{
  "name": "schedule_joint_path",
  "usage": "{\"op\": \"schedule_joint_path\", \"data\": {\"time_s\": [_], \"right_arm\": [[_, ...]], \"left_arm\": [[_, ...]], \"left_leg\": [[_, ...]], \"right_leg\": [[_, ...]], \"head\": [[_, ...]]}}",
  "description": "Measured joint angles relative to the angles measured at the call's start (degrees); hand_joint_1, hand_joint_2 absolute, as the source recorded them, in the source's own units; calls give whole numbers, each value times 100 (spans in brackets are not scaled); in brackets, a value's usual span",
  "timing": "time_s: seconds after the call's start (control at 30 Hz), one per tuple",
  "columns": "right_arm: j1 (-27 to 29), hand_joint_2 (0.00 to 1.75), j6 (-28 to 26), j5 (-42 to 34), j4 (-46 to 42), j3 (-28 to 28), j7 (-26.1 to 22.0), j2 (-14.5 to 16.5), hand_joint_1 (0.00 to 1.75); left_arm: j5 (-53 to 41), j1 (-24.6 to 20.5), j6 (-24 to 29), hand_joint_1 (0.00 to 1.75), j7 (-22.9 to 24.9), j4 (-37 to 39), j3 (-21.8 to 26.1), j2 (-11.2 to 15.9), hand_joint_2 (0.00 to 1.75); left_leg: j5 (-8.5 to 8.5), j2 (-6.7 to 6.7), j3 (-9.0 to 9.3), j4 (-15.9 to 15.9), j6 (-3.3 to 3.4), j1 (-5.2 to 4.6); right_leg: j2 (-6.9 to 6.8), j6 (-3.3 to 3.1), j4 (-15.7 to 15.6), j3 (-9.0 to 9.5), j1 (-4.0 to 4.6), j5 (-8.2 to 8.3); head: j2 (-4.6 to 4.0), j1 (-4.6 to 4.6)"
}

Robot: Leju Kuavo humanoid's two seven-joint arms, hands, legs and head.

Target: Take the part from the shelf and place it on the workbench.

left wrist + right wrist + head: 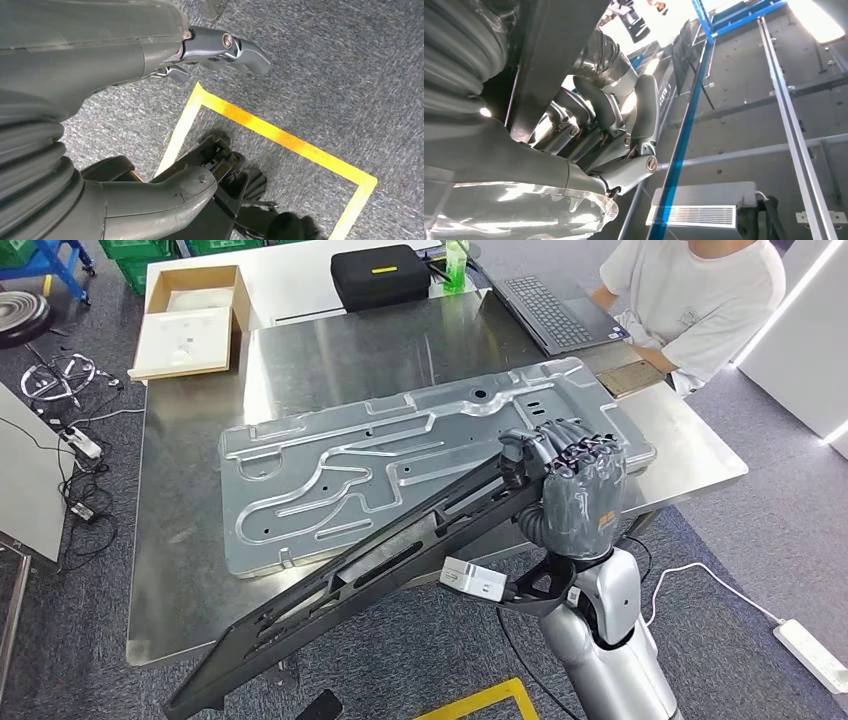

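My left hand (pixel 125 55) hangs low over grey carpet marked with yellow tape (pixel 280 137); its fingers look loosely apart with nothing between them. The long black part (pixel 370 575) slants from beyond the counter's near left corner, where its far end hangs past the edge over the floor, up to my right hand (pixel 575 490). That hand is raised above the near right edge of the counter (pixel 180 540), fingers curled tightly around the part's upper end, palm turned away from me. Under the part, a large stamped metal panel (pixel 400 455) lies flat across the middle of the counter, directly beneath the spot my hand hovers over. Along the far edge sit an open cardboard box (pixel 190 320), a black case (pixel 380 277) and a laptop (pixel 560 312), with a person (pixel 690 300) seated at the far right corner.
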Motion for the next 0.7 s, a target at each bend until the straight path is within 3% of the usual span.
{"op": "schedule_joint_path", "data": {"time_s": [0.07, 0.1, 0.17, 0.23, 0.27, 0.4, 0.47, 0.53, 0.57, 0.6, 0.63, 0.7], "right_arm": [[7, 175, 0, 0, 21, -29, -7, -21, 175], [8, 175, 0, 0, 31, -37, -14, -30, 175], [0, 175, 0, 0, 41, -44, -35, -39, 175], [-21, 175, 0, -2, 44, -48, -51, -41, 175], [-29, 175, 1, -3, 46, -50, -57, -43, 175], [-38, 175, 2, -4, 55, -57, -76, -52, 175], [-49, 175, 1, -4, 57, -57, -84, -53, 175], [-49, 175, 0, -4, 62, -57, -85, -54, 175], [-42, 175, 0, -4, 67, -57, -86, -55, 175], [-35, 175, 0, -4, 70, -57, -86, -56, 175], [-29, 175, 0, -4, 73, -57, -87, -57, 175], [-24, 175, 0, -4, 74, -57, -89, -57, 175]], "left_arm": [[-22, 6, -17, 0, -17, 0, -14, 0, 175], [-33, 8, -31, 0, -32, 0, -22, 0, 175], [-54, 8, -63, 0, -75, 0, -45, 0, 175], [-63, 5, -86, 0, -108, 0, -68, 1, 175], [-63, 3, -91, 0, -115, -1, -76, 2, 175], [-64, 0, -79, 0, -122, -2, -95, 4, 175], [-59, -1, -27, 0, -92, -2, -108, 3, 175], [-48, 9, 35, 0, -47, -1, -115, 4, 175], [-44, 17, 56, 0, -31, 0, -115, 7, 175], [-43, 23, 65, 0, -25, 1, -116, 10, 175], [-43, 26, 69, 0, -21, 1, -118, 13, 175], [-42, 24, 78, 0, -19, -1, -121, 20, 175]], "left_leg": [[-16, 0, 1, 4, 12, -5], [-29, -2, 5, 7, 12, -5], [-67, -6, 34, 20, -8, -2], [-114, -10, 57, 42, -61, -20], [-130, -11, 62, 47, -91, -30], [-214, -8, 73, 112, -209, -24], [-450, -8, -129, 567, -248, -13], [-733, -9, -534, 1318, -267, -10], [-773, -9, -704, 1578, -266, -9], [-702, -9, -784, 1640, -254, -10], [-522, -11, -752, 1479, -229, -15], [-65, -16, -453, 740, -138, -49]], "right_leg": [[-2, 21, 544, -284, -14, -155], [-4, 26, 556, -305, -21, -78], [-15, 26, -39, -29, -37, 314], [-30, 1, -731, 312, -28, 546], [-32, -23, -902, 394, -18, 562], [-9, -164, -992, 467, -5, 526], [-18, -232, -1020, 530, -13, 509], [-21, -281, -1018, 564, 8, 473], [-15, -294, -1016, 582, 23, 454], [-7, -302, -1014, 604, 38, 434], [4, -304, -1013, 636, 50, 411], [20, -295, -1014, 711, 69, 356]], "head": [[0, -1], [0, 0], [0, 1], [0, -1], [0, -2], [0, -5], [0, -8], [0, -9], [0, -9], [0, -9], [0, -9], [0, -7]]}}
